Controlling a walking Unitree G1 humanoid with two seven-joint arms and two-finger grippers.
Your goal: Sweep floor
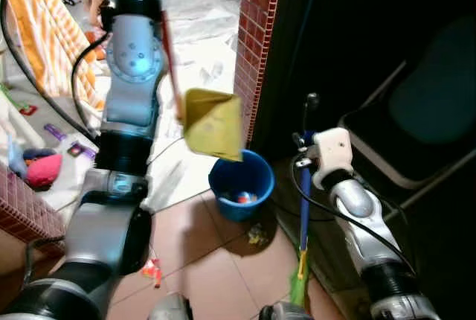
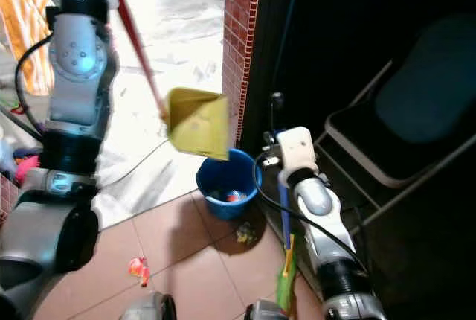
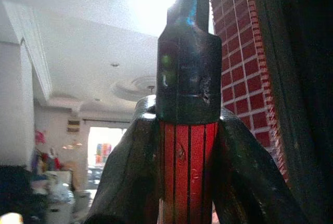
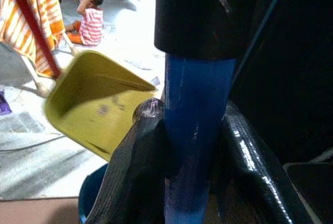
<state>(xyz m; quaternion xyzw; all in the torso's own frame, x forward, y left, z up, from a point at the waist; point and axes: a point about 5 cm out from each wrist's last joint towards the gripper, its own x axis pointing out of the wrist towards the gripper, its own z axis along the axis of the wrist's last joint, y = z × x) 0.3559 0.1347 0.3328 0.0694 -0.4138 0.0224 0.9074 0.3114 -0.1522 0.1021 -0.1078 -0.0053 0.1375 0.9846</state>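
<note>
Dustpan tipped over the bucket, broom parked upright beside it.

Nearest, scraps (image 1: pixel 152 270) lie unswept on the floor tiles (image 1: pixel 201 275). The right gripper (image 4: pixel 190 146) pinches the blue broom (image 1: pixel 304 219) handle, keeping it upright and out of the way. Just beyond, the left gripper (image 3: pixel 187 166) clamps the red handle (image 2: pixel 137 56), tilting the yellow dustpan (image 1: pixel 214 124) above the blue bucket (image 1: pixel 241 184), likely to empty it. Farther off, a person (image 4: pixel 90 18) sits.

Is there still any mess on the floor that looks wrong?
Yes. A small crumpled scrap lies on the tiles beside the blue bucket, not in it, and a red wrapper sits further left. The yellow dustpan hangs tilted over the bucket.
</note>
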